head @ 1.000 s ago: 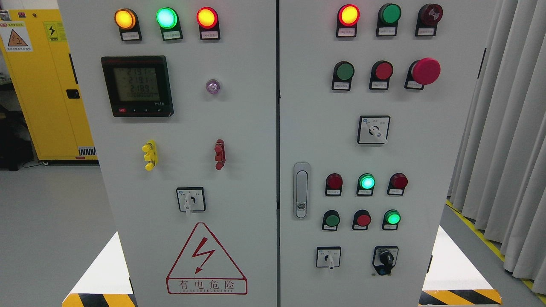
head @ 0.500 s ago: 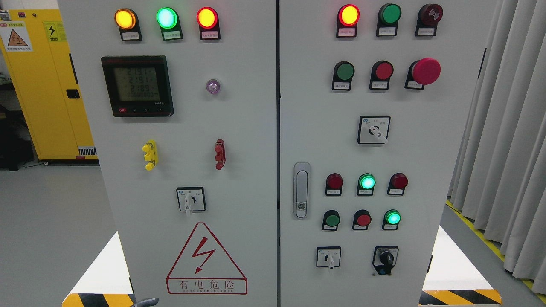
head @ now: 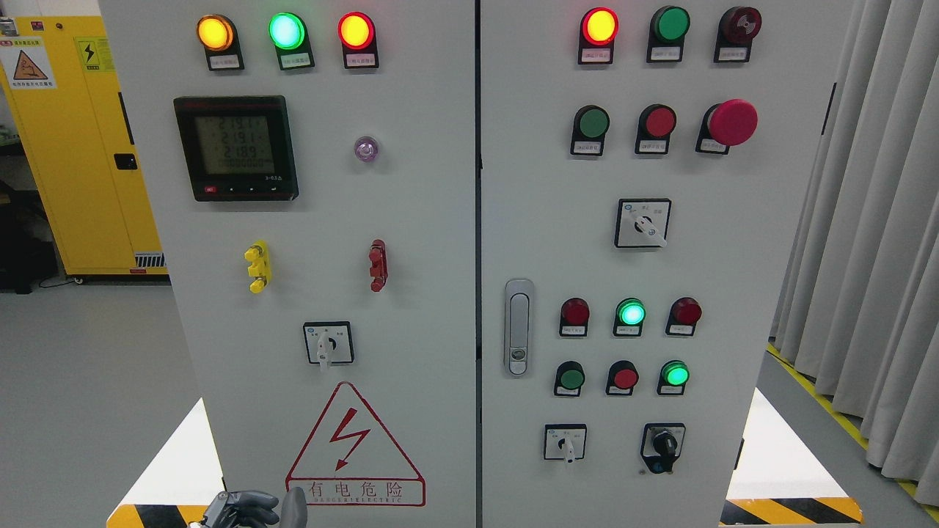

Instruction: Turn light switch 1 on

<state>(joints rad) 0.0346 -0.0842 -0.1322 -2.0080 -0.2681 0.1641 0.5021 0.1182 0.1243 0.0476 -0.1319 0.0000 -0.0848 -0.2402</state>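
grey cabinet doors (head: 411, 220) fill the view — the switch (head: 328, 343), stiff, wants a pinch on its small white lever — left hand (head: 253, 508) low, holding nothing, fingers loosely curled.

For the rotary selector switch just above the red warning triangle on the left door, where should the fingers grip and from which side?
Probably pinch the white lever of the rotary selector switch across its narrow flanks, coming straight at the panel. The lever stands out and points down, so left and right sides are free. The left hand is rising below it.
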